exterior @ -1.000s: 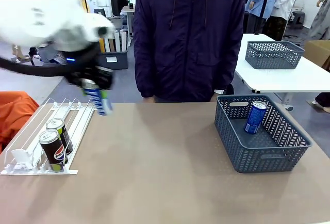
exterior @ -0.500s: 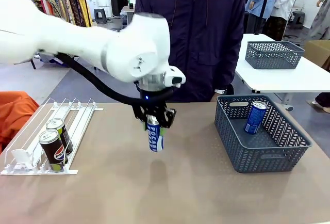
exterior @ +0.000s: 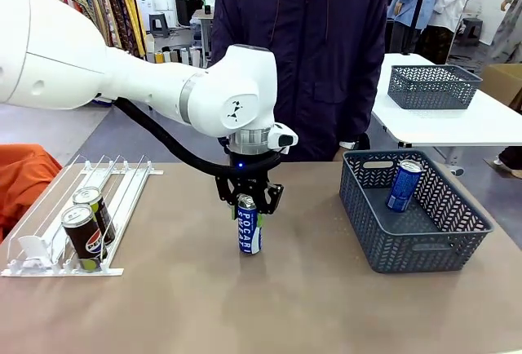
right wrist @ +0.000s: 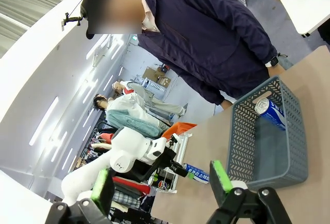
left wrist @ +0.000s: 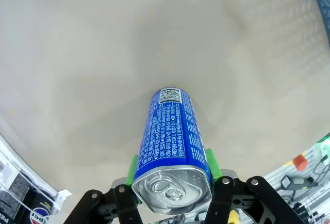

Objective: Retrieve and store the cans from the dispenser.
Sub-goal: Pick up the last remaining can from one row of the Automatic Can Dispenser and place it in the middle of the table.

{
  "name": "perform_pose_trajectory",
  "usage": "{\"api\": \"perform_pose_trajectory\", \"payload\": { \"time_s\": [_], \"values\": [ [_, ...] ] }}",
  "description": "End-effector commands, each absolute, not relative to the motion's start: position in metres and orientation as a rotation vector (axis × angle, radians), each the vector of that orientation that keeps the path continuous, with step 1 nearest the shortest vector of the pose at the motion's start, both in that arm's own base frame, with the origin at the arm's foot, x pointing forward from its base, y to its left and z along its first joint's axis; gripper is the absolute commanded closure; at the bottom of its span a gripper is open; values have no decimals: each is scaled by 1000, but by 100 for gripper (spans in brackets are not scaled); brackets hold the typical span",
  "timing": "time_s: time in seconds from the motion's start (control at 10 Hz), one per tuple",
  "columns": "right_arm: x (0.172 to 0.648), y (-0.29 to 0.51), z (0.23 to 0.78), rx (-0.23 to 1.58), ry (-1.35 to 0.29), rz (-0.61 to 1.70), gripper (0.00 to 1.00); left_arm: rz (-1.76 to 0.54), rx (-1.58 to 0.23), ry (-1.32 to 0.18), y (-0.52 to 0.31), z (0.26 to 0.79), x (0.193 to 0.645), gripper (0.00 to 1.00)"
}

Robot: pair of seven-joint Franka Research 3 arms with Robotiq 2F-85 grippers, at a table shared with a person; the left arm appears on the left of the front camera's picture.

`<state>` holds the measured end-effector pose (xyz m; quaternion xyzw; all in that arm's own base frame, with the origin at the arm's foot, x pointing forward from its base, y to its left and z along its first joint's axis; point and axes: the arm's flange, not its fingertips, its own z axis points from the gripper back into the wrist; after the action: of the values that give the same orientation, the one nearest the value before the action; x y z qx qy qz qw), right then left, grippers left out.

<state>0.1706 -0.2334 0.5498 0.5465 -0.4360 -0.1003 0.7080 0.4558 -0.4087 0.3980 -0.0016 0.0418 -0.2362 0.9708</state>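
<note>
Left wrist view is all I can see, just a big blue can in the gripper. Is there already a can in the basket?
Observer: Yes. Another blue can leans inside the grey basket, to the right of your held can.
Operator: How many cans are in the white rack?
Observer: Two black cans stand in the dispenser, one behind the other.
</note>
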Motion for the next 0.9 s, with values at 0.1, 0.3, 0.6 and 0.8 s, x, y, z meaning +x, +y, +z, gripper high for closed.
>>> {"api": "perform_pose_trajectory", "payload": {
  "time_s": [0.1,0.3,0.6,0.8],
  "values": [
    [175,-233,553,1223,-1004,-205,0,-468,16,82,-407,406,453,97],
    [175,-233,553,1223,-1004,-205,0,-463,32,61,-407,407,452,0],
    [175,-233,553,1223,-1004,-205,0,-444,51,-17,-402,419,440,0],
    [175,-233,553,1223,-1004,-205,0,-445,-9,-98,-370,478,411,0]
  ]
}}
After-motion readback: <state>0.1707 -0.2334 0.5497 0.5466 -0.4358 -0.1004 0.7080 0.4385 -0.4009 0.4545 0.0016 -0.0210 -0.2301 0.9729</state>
